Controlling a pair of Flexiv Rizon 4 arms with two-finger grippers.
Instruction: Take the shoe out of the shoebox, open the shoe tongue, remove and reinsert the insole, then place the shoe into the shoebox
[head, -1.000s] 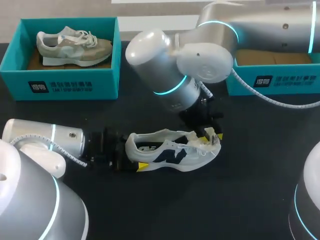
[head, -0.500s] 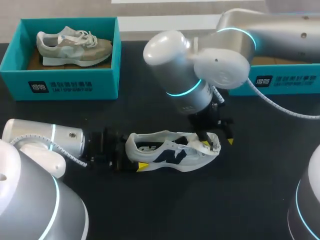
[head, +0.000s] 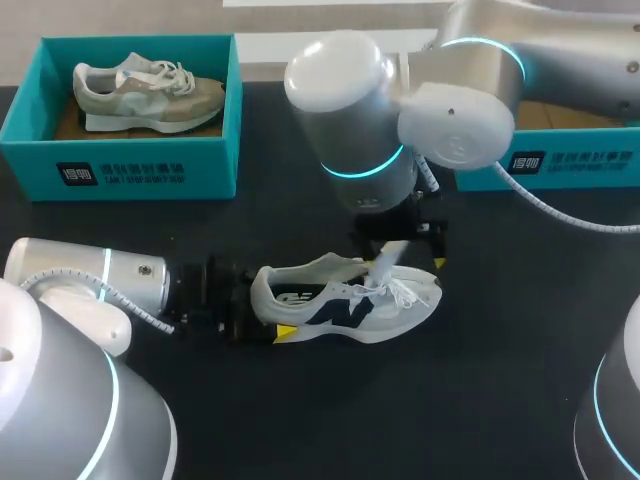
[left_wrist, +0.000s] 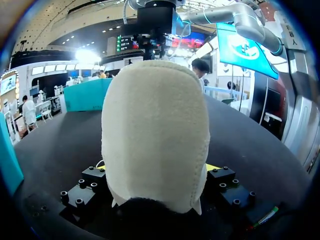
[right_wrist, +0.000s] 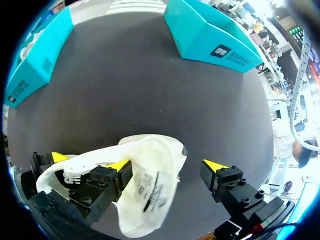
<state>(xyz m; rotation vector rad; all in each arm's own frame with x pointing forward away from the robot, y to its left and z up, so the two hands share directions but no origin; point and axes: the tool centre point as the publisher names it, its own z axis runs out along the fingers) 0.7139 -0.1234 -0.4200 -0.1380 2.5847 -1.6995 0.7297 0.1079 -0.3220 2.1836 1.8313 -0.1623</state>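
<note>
The left gripper (left_wrist: 156, 169) is clamped on the heel of the shoe (head: 340, 310), which lies near the middle of the desk (head: 300, 420) with its toe pointing right. The right gripper (right_wrist: 167, 165) hangs over the shoe's lace area with its fingers wide apart, one against the raised tongue (right_wrist: 150, 185) and the other clear of the shoe. Half a second ago it sat further right, at the toe.

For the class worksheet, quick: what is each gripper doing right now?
Left gripper: shut on the white shoe, at its heel.
Right gripper: open, at the shoe's tongue.
</note>
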